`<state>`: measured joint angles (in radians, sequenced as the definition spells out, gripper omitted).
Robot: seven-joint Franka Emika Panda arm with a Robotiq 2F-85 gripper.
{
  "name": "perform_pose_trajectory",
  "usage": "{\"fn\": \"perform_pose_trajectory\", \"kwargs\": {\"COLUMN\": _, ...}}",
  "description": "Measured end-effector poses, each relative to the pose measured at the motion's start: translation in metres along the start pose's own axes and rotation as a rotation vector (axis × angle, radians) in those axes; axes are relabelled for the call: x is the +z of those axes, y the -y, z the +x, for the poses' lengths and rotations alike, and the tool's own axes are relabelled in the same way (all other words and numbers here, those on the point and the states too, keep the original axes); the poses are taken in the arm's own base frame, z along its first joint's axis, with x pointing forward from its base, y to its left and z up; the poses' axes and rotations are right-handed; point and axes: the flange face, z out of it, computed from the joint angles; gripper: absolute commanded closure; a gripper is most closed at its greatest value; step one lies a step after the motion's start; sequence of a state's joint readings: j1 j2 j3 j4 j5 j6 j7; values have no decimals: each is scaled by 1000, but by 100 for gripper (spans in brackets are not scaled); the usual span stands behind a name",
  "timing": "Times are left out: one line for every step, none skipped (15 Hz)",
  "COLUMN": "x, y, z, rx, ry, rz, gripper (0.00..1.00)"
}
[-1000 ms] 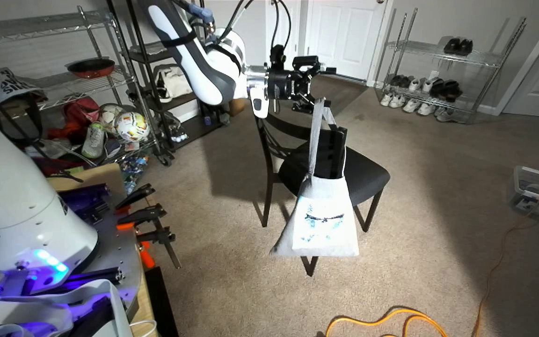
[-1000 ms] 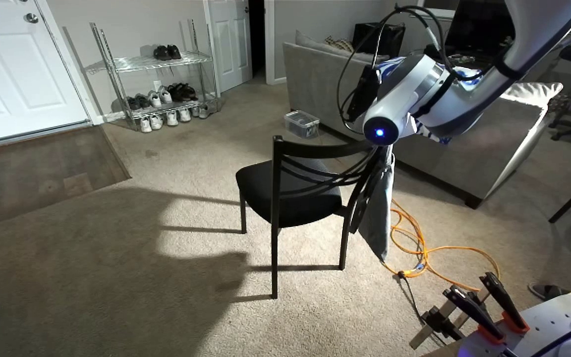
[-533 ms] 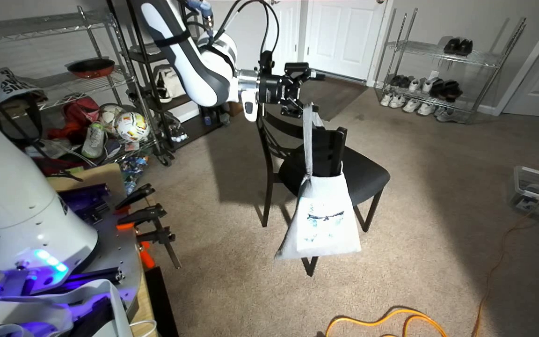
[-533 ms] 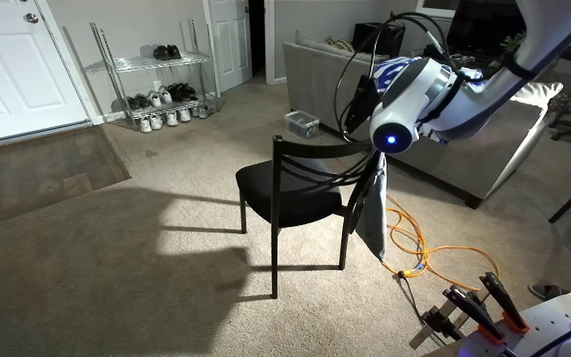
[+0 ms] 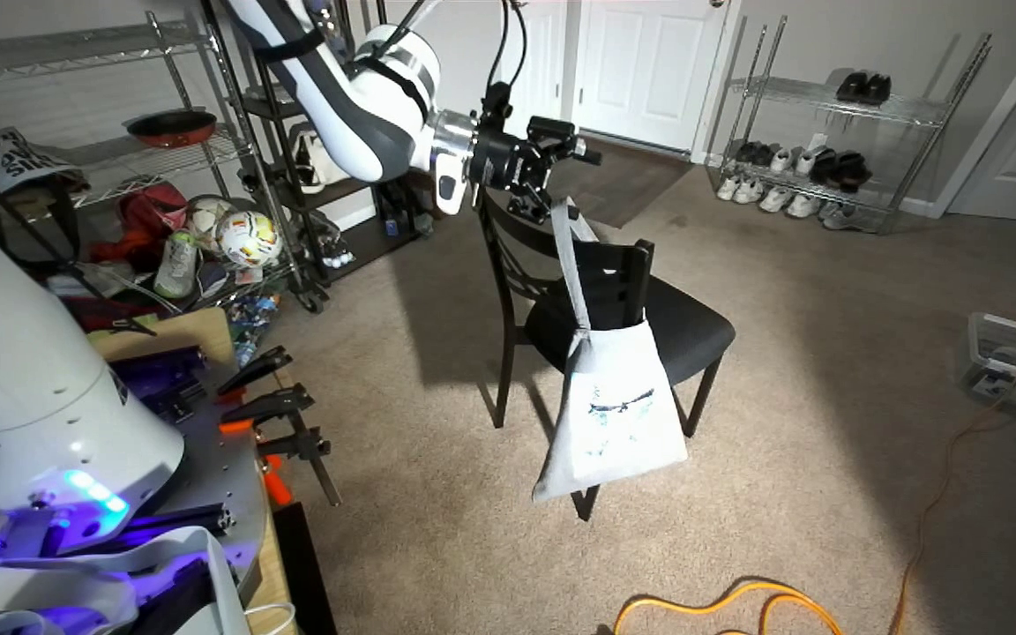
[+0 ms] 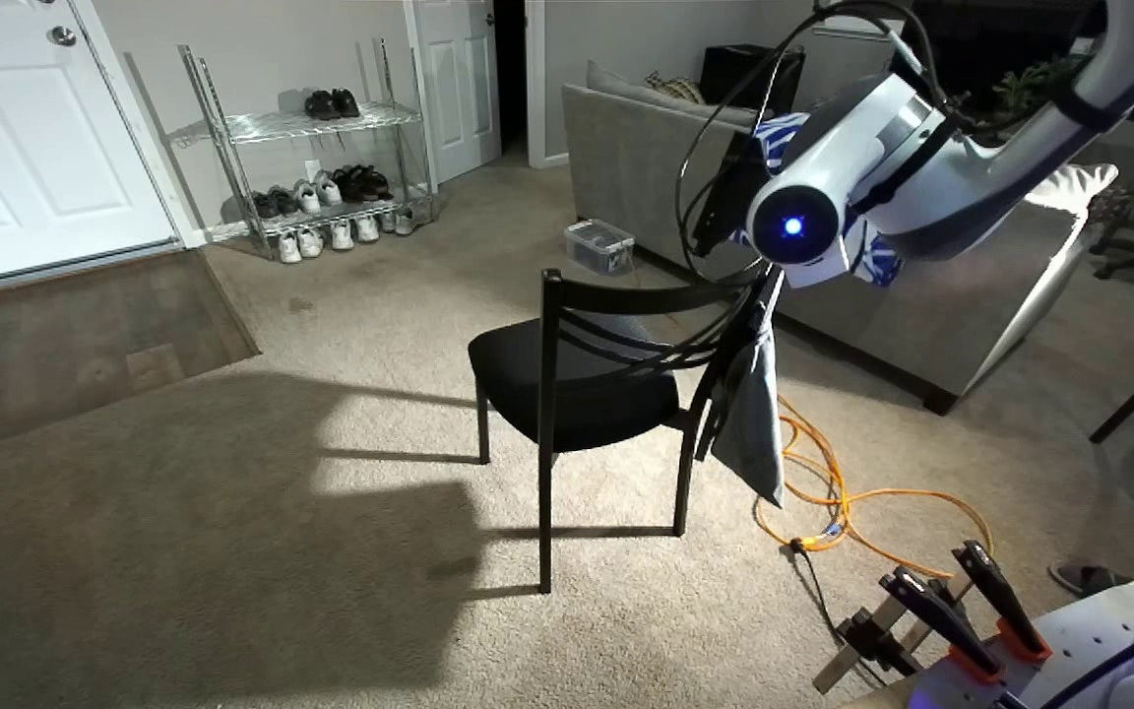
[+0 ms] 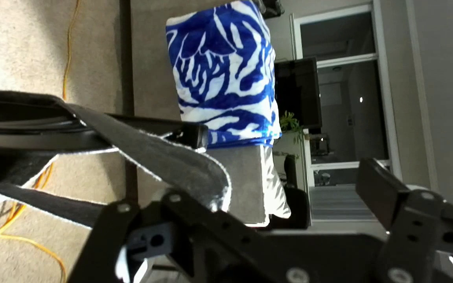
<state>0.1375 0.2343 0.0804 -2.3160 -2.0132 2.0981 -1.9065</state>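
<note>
A pale grey tote bag (image 5: 618, 406) with a blue print hangs tilted against the back of a black chair (image 5: 671, 326). Its strap (image 5: 568, 265) rises to my gripper (image 5: 580, 183), looped over the lower finger just above the chair's top rail. In the wrist view, the strap (image 7: 171, 161) crosses in front of the chair's back (image 7: 163, 129) and bends around one finger; the opposite finger (image 7: 382, 192) stands far off with a wide gap between. That finger touches nothing. In an exterior view, the bag (image 6: 752, 414) shows edge-on, while the wrist hides the fingers.
A sofa (image 6: 646, 148) with a blue-and-white blanket (image 7: 222, 74) stands beyond the chair. An orange cord (image 6: 838, 492) lies on the carpet. Clamps (image 6: 941, 620) stick out from the robot's table. Wire shelving (image 5: 93, 159) and a shoe rack (image 5: 834, 101) stand by the walls.
My gripper has moved left, toward the robot's base, and a little down in an exterior view. The strap now slants, and the bag has tilted with its bottom shifted right.
</note>
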Motion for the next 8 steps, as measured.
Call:
{"fn": "perform_pose_trajectory", "kwargs": {"x": -1, "y": 3, "z": 1, "rx": 1, "ry": -44, "rz": -12, "gripper": 0}}
{"fn": "perform_pose_trajectory", "kwargs": {"x": -3, "y": 6, "z": 2, "rx": -2, "ry": -91, "rz": -27, "gripper": 0}}
{"fn": "perform_pose_trajectory", "kwargs": {"x": -4, "y": 9, "z": 2, "rx": -6, "ry": -129, "rz": -42, "gripper": 0}}
{"fn": "perform_pose_trajectory", "kwargs": {"x": -6, "y": 11, "z": 2, "rx": -9, "ry": -158, "rz": -56, "gripper": 0}}
{"fn": "perform_pose_trajectory", "kwargs": {"x": -8, "y": 13, "z": 2, "rx": -9, "ry": -181, "rz": -69, "gripper": 0}}
{"fn": "perform_pose_trajectory", "kwargs": {"x": -9, "y": 15, "z": 1, "rx": -6, "ry": -201, "rz": -85, "gripper": 0}}
{"fn": "perform_pose_trajectory", "kwargs": {"x": -11, "y": 17, "z": 0, "rx": -2, "ry": -220, "rz": -100, "gripper": 0}}
{"fn": "perform_pose_trajectory", "kwargs": {"x": -12, "y": 19, "z": -1, "rx": 6, "ry": -239, "rz": -124, "gripper": 0}}
